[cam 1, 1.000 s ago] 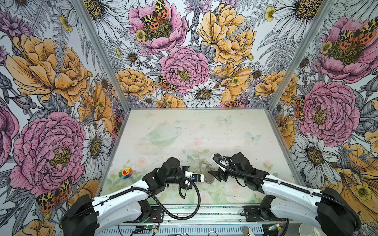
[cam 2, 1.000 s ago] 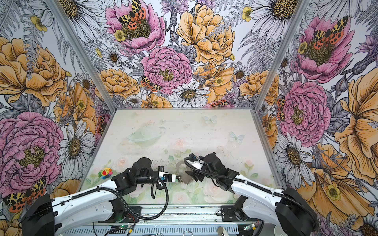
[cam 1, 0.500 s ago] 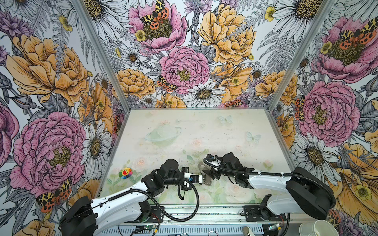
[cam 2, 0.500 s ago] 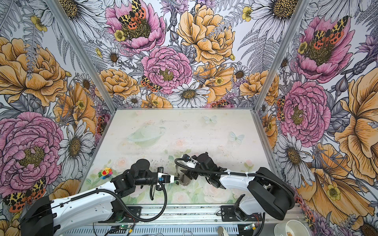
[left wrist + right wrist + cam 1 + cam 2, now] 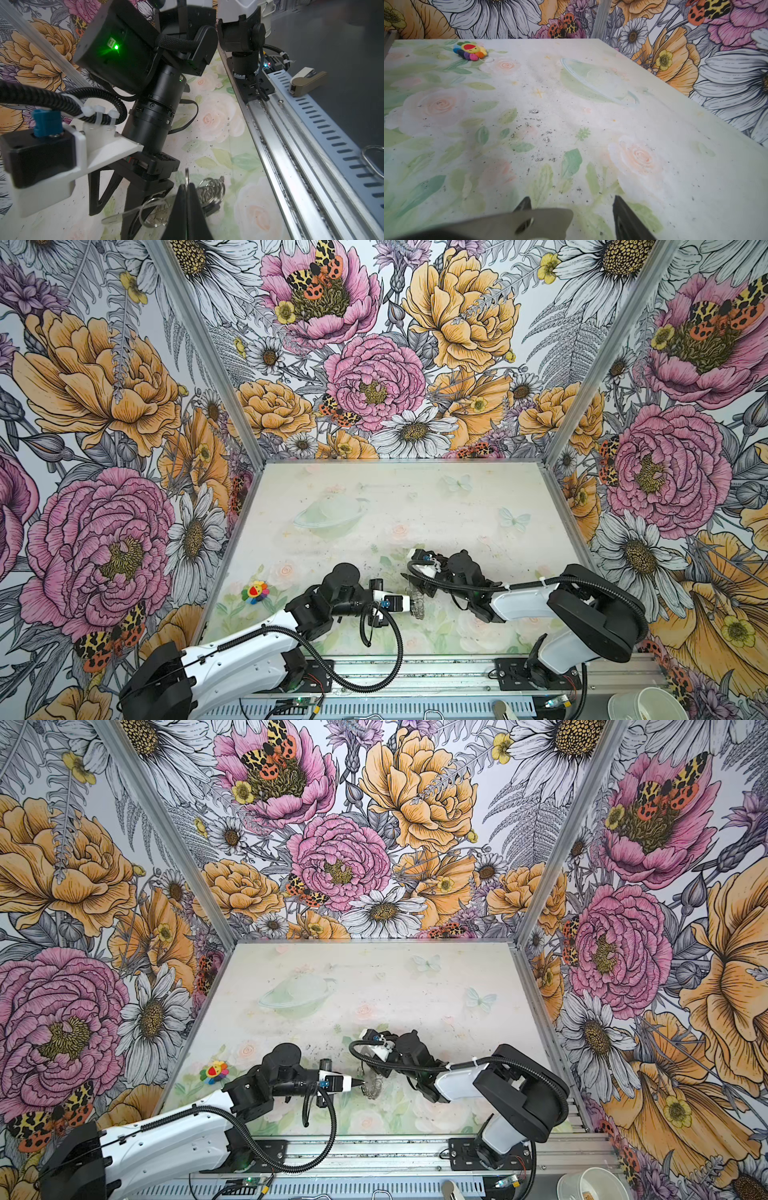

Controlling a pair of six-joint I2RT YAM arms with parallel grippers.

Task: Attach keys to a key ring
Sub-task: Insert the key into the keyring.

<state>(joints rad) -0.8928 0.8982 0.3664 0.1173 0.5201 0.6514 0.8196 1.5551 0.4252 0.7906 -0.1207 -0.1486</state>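
The left claw [image 5: 187, 187] stands together, clamped on one wire ring of the key ring [image 5: 212, 189], near the middle of the front edge of the worktop [image 5: 415, 506]. The right claw [image 5: 571, 198] stands apart, its fingers either side of the key ring's flat grey plate, with a gap showing at one finger. A felt flower toy [image 5: 254, 591] lies near the left edge, well apart. Markings on the arms are too small to read. Open worktop runs from the claws to the back edge and to both side edges. An aluminium rail [image 5: 436, 670] bounds the front edge.
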